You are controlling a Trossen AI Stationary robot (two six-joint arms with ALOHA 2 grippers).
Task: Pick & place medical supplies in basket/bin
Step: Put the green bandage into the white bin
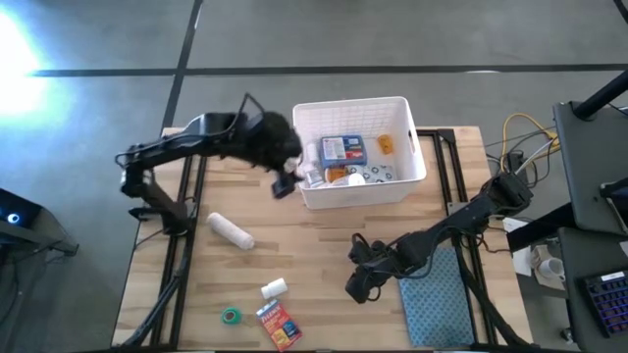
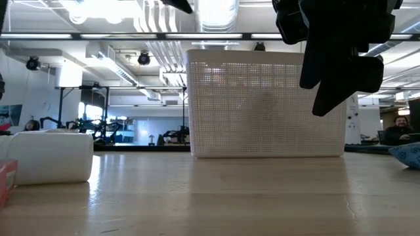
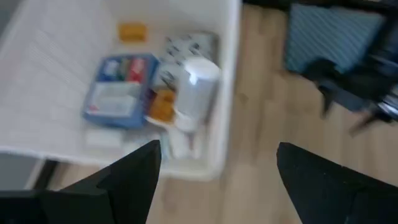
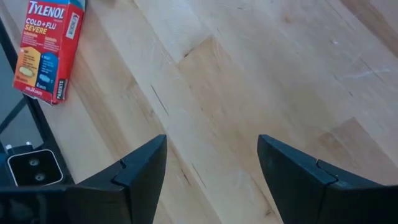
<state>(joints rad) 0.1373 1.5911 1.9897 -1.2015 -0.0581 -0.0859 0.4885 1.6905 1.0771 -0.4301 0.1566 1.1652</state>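
The white slotted basket [image 1: 412, 162] stands at the table's far middle; it shows as a tall mesh wall in the low view [image 2: 266, 105]. Inside lie a blue first-aid box [image 3: 118, 90], a white bottle [image 3: 196, 87] and small orange items [image 3: 160, 106]. My left gripper [image 1: 285, 184] hovers open just outside the basket's left wall [image 3: 217, 149]. On the bare wood lie a gauze roll [image 1: 231, 231], a small white bottle [image 1: 274, 288], a green tape roll [image 1: 232, 315] and an orange-red box [image 1: 278, 324] [image 4: 46, 50]. My right gripper [image 1: 358, 284] [image 4: 211, 146] is open above the table, right of that box.
A teal-grey cloth mat [image 1: 437, 304] lies at the near right, beside my right arm. Dark frame rails [image 1: 186, 206] run along the table's left and right sides. Open wood [image 1: 314, 235] stretches between the basket and the near items.
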